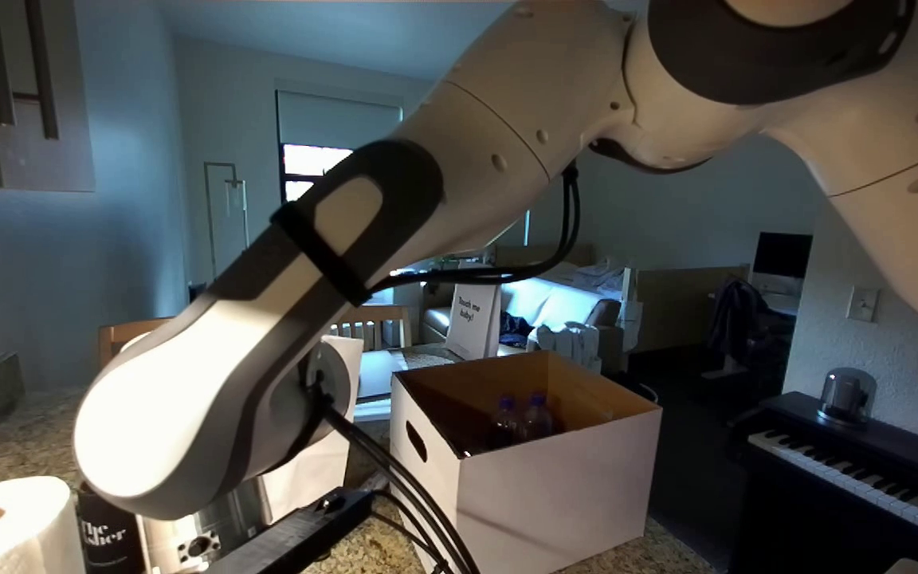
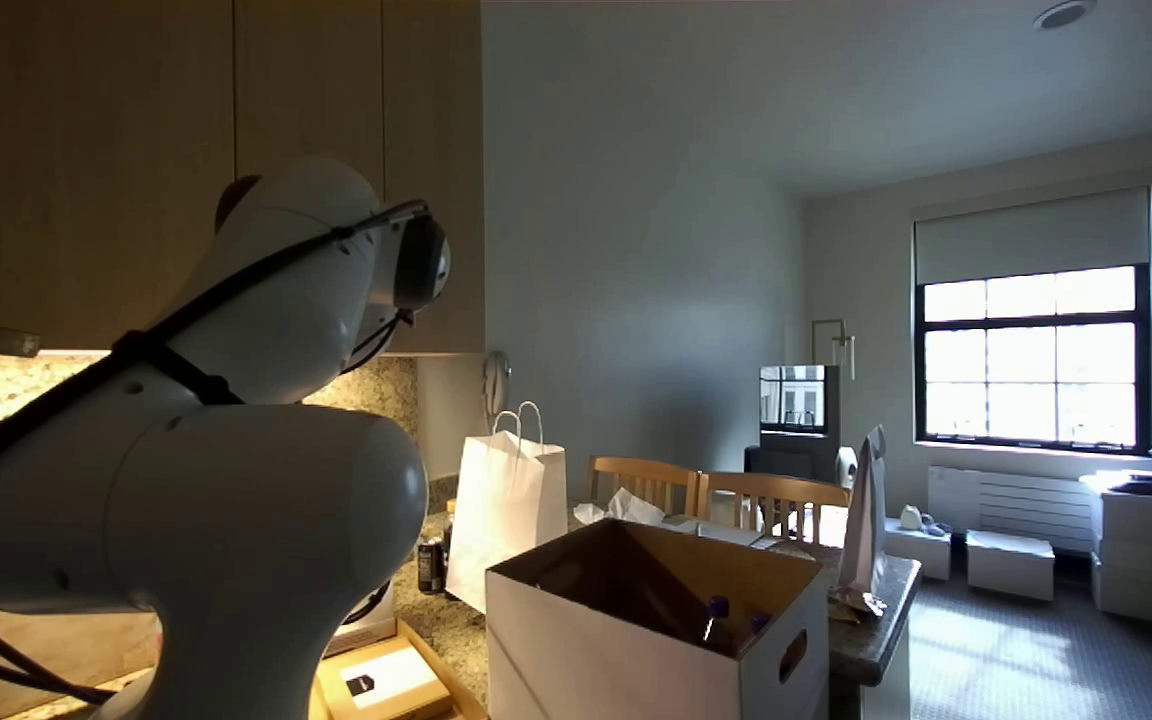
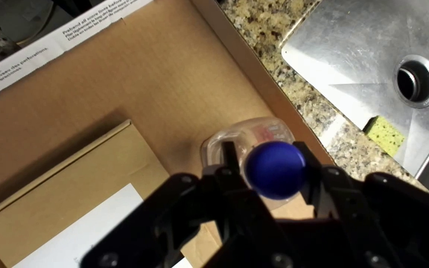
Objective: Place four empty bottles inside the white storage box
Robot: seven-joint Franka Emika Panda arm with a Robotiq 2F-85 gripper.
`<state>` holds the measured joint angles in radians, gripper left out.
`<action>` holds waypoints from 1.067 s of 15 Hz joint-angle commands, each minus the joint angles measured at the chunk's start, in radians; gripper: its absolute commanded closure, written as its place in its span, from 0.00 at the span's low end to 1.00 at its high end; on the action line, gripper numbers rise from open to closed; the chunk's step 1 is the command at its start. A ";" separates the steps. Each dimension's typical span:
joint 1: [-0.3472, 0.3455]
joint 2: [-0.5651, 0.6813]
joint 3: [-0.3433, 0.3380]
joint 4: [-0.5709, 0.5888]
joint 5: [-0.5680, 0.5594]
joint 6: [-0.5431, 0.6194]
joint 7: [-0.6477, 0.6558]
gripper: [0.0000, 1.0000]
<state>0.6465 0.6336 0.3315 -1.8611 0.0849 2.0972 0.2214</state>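
2 bottles (image 1: 537,421) in box (image 1: 559,502), lower ctr in an exterior view; tool (image 3: 267,158) narrow astride 3rd bottle (image 3: 263,162), grip unclear; prob 2 left, 4th unseen.

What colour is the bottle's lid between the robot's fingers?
Deep blue! The lid shows best in the wrist view.

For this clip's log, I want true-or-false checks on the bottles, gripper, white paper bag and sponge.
1. Two blue-capped bottles show inside the white storage box. True.
2. The bottle at the gripper is in that box. False: this bottle is in or over a brown cardboard tray.
3. The gripper has one finger on each side of a blue cap. True.
4. The white paper bag lies flat. False: the white paper bag stands upright.
5. The sponge is yellow-green. True.
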 commanded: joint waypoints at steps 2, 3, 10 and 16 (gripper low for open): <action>-0.013 -0.043 0.002 -0.049 0.020 0.010 0.006 0.85; -0.012 -0.051 0.002 -0.057 0.017 0.012 0.007 0.86; -0.002 -0.161 -0.029 -0.120 -0.012 -0.017 0.078 0.86; 0.004 -0.322 -0.076 -0.137 -0.131 -0.124 0.240 0.86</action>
<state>0.6474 0.4356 0.2747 -1.9329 0.0118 2.0186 0.3787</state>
